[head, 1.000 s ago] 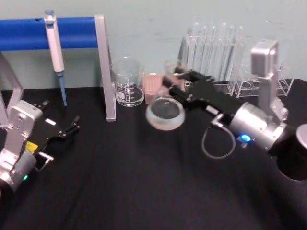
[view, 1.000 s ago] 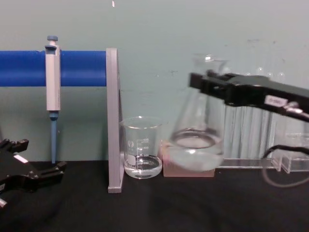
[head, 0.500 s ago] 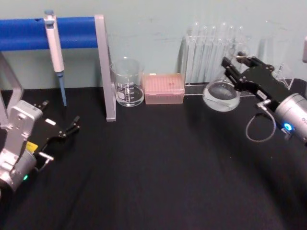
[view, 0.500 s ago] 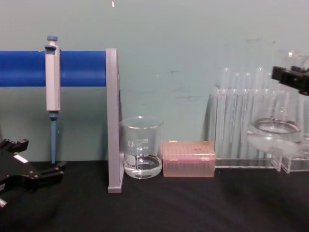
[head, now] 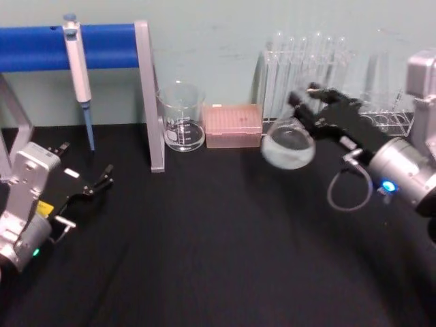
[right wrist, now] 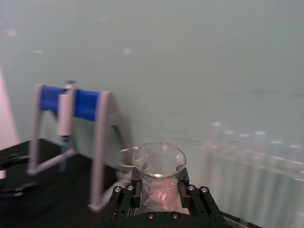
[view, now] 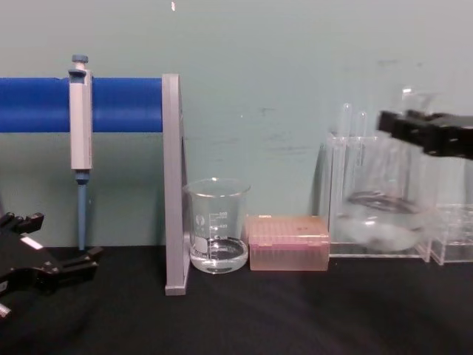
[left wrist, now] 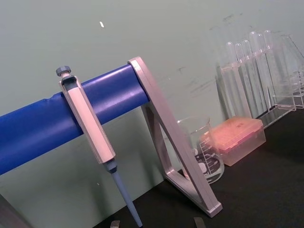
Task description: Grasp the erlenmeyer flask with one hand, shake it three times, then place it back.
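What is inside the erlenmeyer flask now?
A little clear liquid lies in the wide base of the erlenmeyer flask. The right gripper clamps its neck, so from the side the inside there is covered.

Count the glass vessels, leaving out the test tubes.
2. A beaker stands between the stand's grey leg and the pink box; a flask hangs in the right gripper, before the tube rack.

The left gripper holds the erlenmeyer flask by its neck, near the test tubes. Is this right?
Not quite: the right gripper holds the erlenmeyer flask by its neck, near the test tubes; the head view shows it. The left gripper lies idle, open.
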Available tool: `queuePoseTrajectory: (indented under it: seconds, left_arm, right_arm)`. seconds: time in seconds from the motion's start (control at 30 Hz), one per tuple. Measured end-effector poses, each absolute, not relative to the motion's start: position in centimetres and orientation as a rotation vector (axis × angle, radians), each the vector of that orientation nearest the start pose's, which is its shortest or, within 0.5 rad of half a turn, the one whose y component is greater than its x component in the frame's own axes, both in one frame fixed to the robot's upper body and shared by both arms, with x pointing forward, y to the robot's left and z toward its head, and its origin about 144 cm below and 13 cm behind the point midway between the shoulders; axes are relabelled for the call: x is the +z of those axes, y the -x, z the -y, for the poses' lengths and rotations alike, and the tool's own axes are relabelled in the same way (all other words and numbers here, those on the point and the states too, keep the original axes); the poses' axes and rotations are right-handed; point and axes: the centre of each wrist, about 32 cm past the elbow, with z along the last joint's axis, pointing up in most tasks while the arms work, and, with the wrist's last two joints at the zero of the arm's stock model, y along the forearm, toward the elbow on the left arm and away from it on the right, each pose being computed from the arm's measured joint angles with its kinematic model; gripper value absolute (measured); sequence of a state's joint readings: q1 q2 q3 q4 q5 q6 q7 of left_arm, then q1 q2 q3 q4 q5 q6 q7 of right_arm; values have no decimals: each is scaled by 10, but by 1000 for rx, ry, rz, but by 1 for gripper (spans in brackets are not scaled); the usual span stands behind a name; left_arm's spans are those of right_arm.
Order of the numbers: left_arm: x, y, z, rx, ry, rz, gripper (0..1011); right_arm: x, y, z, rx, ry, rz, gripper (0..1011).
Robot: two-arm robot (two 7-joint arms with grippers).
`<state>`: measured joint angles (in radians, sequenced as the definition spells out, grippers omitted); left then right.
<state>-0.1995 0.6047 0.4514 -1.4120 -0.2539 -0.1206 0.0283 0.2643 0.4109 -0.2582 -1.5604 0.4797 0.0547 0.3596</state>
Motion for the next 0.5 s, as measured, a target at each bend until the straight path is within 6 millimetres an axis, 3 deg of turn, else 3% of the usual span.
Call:
queuePoseTrajectory:
  seconds: [0.3,0.5]
  left_arm:
    - [1140,-489,-310,1248,-304,285,1001]
    - [1140,-489,-310,1248,-304,285,1001]
  right_arm:
    - [1219,-521,239,-748,-67,29,450]
    - [1217,-520,229,-666,-58,18,450]
